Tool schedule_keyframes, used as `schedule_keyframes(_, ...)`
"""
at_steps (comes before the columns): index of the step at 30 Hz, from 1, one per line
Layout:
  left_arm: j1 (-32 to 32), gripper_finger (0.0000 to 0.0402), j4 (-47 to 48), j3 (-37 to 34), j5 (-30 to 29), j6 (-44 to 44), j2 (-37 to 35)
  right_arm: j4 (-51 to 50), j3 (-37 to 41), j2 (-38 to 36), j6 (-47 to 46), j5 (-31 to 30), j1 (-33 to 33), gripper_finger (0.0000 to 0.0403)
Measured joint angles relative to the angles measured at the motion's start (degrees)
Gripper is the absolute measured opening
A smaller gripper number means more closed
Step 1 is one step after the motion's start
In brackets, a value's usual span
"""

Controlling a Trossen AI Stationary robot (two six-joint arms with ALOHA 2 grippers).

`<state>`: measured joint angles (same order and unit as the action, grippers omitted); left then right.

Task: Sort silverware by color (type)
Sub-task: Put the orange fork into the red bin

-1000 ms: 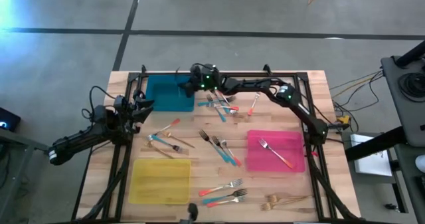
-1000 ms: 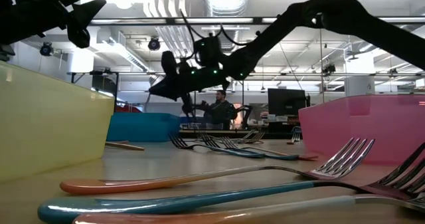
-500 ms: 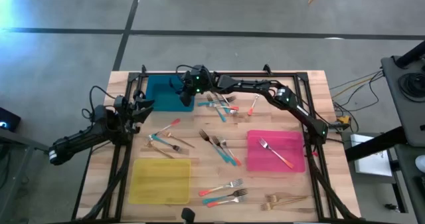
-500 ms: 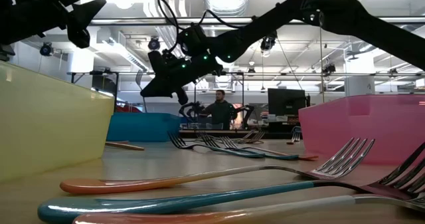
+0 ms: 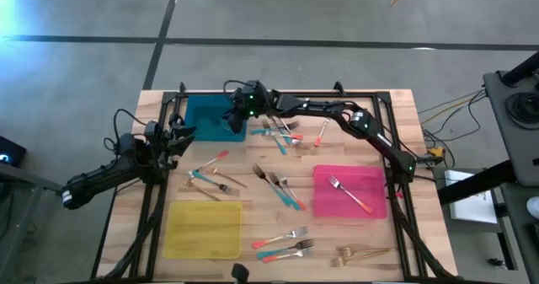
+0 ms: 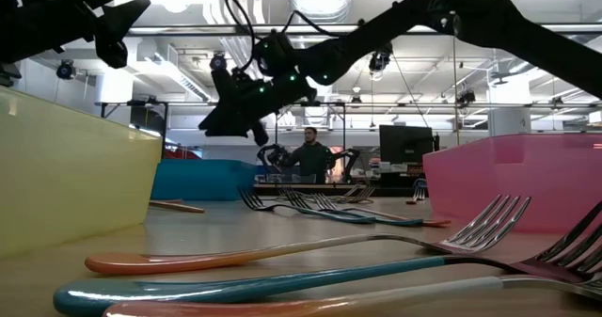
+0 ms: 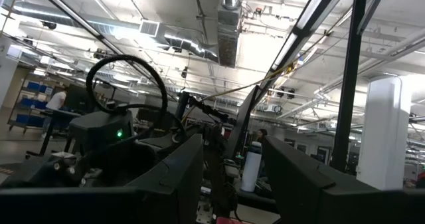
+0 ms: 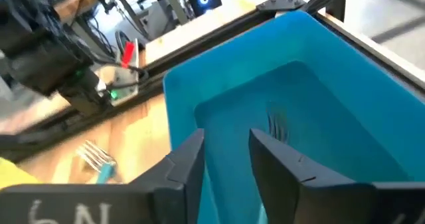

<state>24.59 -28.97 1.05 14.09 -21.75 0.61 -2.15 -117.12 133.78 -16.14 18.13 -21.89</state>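
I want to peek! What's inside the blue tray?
One fork lies on the blue tray's floor in the right wrist view. The right gripper, open, hovers above and covers part of the floor, so more could hide there.

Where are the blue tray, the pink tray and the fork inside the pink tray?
blue tray (image 8: 345, 98): right wrist view, on its inner side wall.
pink tray (image 5: 324, 201): high view, on a bare part of its floor.
fork in the pink tray (image 5: 349, 192): high view, on the middle of the fork.
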Motion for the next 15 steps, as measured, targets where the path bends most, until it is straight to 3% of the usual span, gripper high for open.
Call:
schedule_keyframes(3, 0.0, 0.0141, 0.0, 0.0, 0.0, 0.0, 0.0, -7.0, 0.0, -2.5, -0.6, 0.7, -0.4, 0.0126)
schedule_keyframes(9, 0.0, 0.0141, 0.1, 0.0, 0.0, 0.0, 0.0, -32.5, 0.0, -9.2, 8.2, -0.4, -1.1, 0.0129)
schedule_keyframes(15, 0.0, 0.0141, 0.2, 0.0, 0.0, 0.0, 0.0, -55.8, 0.3, -13.9, 11.7, -11.1, -1.0, 0.0116)
